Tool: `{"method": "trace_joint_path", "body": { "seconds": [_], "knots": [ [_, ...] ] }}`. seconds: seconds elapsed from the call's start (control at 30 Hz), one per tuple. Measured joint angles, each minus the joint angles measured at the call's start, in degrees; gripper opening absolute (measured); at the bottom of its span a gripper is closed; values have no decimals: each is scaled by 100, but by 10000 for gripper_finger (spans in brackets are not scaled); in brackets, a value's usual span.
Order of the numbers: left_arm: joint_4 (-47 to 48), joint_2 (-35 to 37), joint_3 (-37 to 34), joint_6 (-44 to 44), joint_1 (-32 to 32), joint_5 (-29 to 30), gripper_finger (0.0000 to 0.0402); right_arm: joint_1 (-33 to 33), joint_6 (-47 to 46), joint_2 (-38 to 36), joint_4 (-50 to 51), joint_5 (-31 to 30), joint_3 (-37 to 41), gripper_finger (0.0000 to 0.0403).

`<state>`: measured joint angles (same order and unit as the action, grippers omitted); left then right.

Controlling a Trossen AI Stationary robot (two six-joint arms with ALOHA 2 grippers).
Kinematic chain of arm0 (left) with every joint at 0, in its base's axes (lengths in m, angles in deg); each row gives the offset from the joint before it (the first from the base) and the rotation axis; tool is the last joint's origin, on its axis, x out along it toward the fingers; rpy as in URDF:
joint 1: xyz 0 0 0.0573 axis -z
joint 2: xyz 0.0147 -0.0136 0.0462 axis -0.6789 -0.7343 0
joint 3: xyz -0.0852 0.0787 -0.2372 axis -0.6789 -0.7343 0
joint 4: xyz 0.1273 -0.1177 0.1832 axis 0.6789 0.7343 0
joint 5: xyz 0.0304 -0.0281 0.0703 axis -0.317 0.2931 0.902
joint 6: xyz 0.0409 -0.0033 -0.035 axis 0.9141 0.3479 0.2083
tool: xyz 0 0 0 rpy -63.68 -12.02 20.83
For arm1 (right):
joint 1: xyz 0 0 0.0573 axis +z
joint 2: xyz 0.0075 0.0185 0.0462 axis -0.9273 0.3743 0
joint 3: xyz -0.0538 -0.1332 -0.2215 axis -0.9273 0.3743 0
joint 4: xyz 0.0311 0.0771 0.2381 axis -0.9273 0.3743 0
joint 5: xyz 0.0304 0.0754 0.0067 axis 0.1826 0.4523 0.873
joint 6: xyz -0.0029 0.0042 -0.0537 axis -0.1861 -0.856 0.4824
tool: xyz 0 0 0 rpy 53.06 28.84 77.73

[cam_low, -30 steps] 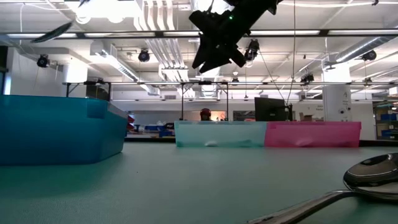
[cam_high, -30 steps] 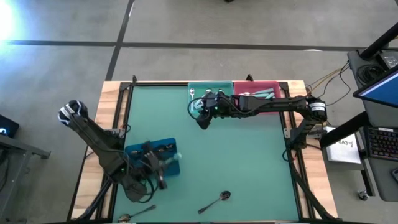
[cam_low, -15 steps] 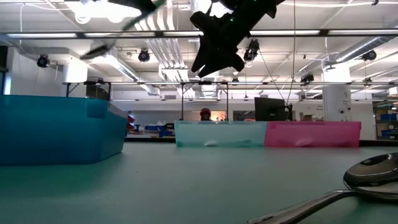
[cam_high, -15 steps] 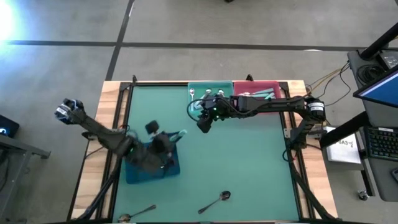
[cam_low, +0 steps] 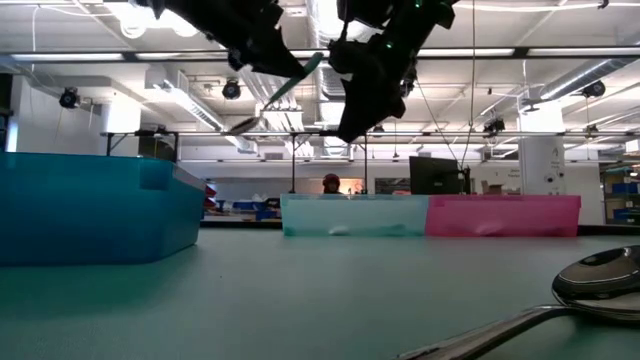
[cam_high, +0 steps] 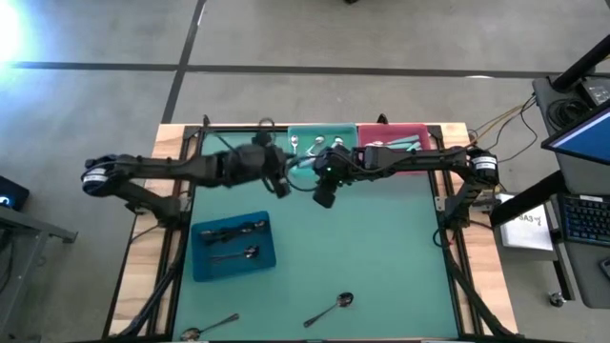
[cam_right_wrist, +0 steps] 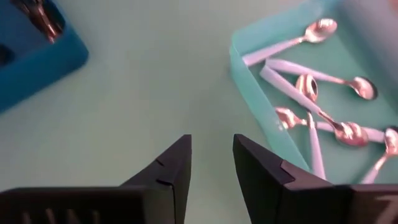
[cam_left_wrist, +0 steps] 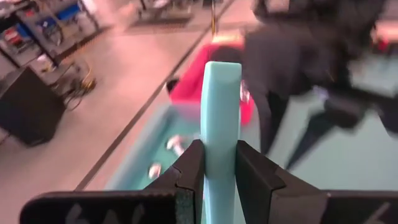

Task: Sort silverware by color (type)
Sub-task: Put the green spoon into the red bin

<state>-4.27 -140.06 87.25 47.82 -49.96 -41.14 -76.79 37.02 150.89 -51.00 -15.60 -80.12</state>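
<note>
My left gripper [cam_high: 279,181] clamps a mint-handled spoon [cam_left_wrist: 220,118] in the air just beside the teal bin [cam_high: 321,133]. My right gripper [cam_high: 325,193], empty with fingers narrowly parted, hangs close by, near that bin's spoons [cam_right_wrist: 323,118].

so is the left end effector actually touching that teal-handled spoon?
Touching. The left wrist view shows both fingers pressed against the sides of the teal-handled spoon, no gap on either side.

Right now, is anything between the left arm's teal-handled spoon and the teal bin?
Yes. The right gripper hangs open beside the teal rectangular bin, close to the left gripper, whose fingers clamp the mint-teal plastic-handled spoon. It crowds the approach.
</note>
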Motion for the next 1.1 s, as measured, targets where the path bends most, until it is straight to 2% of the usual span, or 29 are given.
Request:
{"method": "trace_joint_path", "body": {
  "seconds": [0.1, 0.2, 0.33, 0.6, 0.73, 0.9, 1.1],
  "knots": [
    [-759, 0, -229, 14, -344, -464, 49, 0, 60, -2, 51, -43, 26, 102],
    [-1235, 7, -458, 4, -441, -501, 49, 4, 203, -2, -170, -61, 53, 95],
    [-2165, 9, -880, -196, -440, -519, 49, 67, 375, -7, -1015, -183, 179, 84],
    [-5690, 63, -2488, -590, -423, -526, 49, 264, 669, -87, -2123, -582, 569, 71],
    [-7003, 68, -3137, -750, -426, -550, 49, 266, 689, -129, -2955, -658, 693, 70],
    [-7635, 28, -3393, -764, -426, -550, 49, 294, 700, -101, -4508, -579, 988, 70],
    [-7590, 28, -3279, -485, -426, -538, 49, 273, 567, 0, -4886, -601, 1014, 70]
  ]
}}
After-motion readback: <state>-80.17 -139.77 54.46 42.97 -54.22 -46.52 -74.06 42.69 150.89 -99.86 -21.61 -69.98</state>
